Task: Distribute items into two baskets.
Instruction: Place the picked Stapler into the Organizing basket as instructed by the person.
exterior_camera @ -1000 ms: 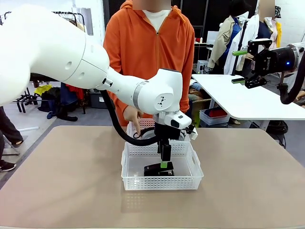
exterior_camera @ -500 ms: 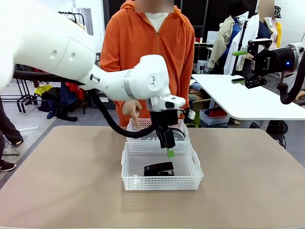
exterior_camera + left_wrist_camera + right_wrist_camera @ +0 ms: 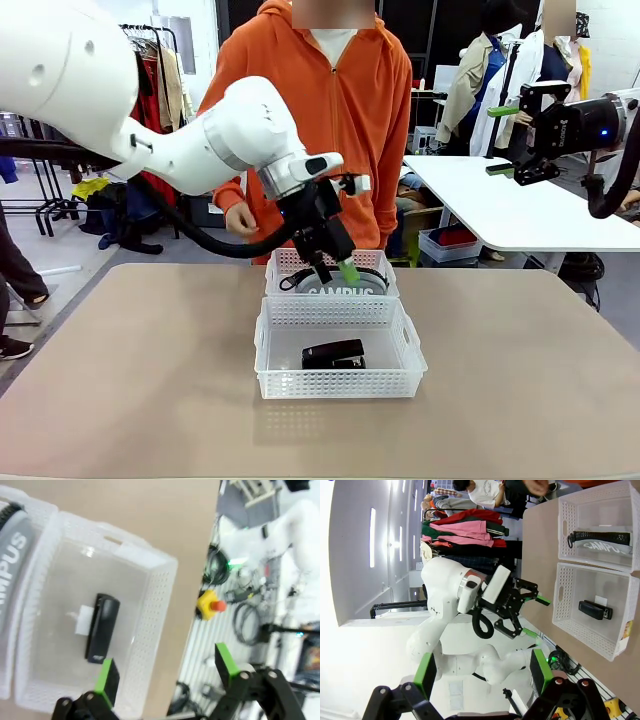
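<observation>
Left arm: white, reaching in from the left across the table's middle, wrist tilted; left gripper [image 3: 335, 262] raised above the far basket [image 3: 283, 262], fingers angled down and to the right, jaws spread wide, nothing between the green pads [image 3: 107, 675]. Right arm: held high at the right, well clear of the table; right gripper [image 3: 512, 140] pointing left, jaws wide apart, empty, green pads [image 3: 425, 672] well separated in its wrist view. Person: orange hooded top, standing at the far side of the table; one hand [image 3: 241, 219] near the far basket's left side, not touching it. Near basket [image 3: 340, 383]: rectangular, translucent white, lattice walls and rim, standing at the table's middle, touching or just beside the far basket, long sides together. Stapler [image 3: 334, 353]: small, black, lying flat on the near basket's floor near its centre, beside a small white label on the floor. Far basket: same make as the near one. Pencil case [image 3: 346, 289]: long, grey with black edge and white "CAMPUS" lettering, lying lengthwise inside the far basket, partly hidden in the front view behind the near basket's rear wall. Table [image 3: 520, 380]: tan surface.
</observation>
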### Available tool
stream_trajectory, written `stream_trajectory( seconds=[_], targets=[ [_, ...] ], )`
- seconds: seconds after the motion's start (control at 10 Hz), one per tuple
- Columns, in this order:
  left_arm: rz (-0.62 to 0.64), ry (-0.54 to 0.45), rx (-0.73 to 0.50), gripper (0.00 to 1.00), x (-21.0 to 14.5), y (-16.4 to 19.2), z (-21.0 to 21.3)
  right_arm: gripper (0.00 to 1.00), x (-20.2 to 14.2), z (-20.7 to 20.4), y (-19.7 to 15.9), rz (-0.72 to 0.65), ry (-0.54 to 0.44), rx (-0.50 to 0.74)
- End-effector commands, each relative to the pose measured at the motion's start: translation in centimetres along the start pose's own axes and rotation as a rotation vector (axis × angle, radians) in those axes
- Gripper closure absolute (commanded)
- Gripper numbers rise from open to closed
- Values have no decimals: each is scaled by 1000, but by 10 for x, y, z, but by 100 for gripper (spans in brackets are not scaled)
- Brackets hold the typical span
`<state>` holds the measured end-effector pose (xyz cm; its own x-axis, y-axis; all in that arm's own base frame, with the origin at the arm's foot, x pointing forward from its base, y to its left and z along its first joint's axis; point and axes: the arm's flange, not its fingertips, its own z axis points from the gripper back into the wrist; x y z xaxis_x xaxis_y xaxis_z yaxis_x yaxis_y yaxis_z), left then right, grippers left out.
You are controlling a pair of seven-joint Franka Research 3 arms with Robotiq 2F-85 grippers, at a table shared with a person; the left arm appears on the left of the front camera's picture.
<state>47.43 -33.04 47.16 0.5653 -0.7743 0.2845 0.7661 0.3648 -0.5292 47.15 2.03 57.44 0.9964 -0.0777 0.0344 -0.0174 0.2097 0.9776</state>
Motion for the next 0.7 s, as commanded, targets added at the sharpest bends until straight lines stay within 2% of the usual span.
stream_trajectory(
  seconds=[0.0, 0.1, 0.2, 0.6],
  targets=[
    [78, -125, -50, 0, -22, 2, 4, 0, -1, 1, 2, 6, -1, -1],
    [95, -144, -49, 0, -25, 3, 8, 0, -1, 1, 2, 6, -1, -1],
    [47, -57, -37, 0, -6, 4, 8, 0, -1, 1, 2, 6, -1, -1],
    [47, -57, -37, 0, -6, 4, 8, 0, -1, 1, 2, 6, -1, -1]
  ],
)
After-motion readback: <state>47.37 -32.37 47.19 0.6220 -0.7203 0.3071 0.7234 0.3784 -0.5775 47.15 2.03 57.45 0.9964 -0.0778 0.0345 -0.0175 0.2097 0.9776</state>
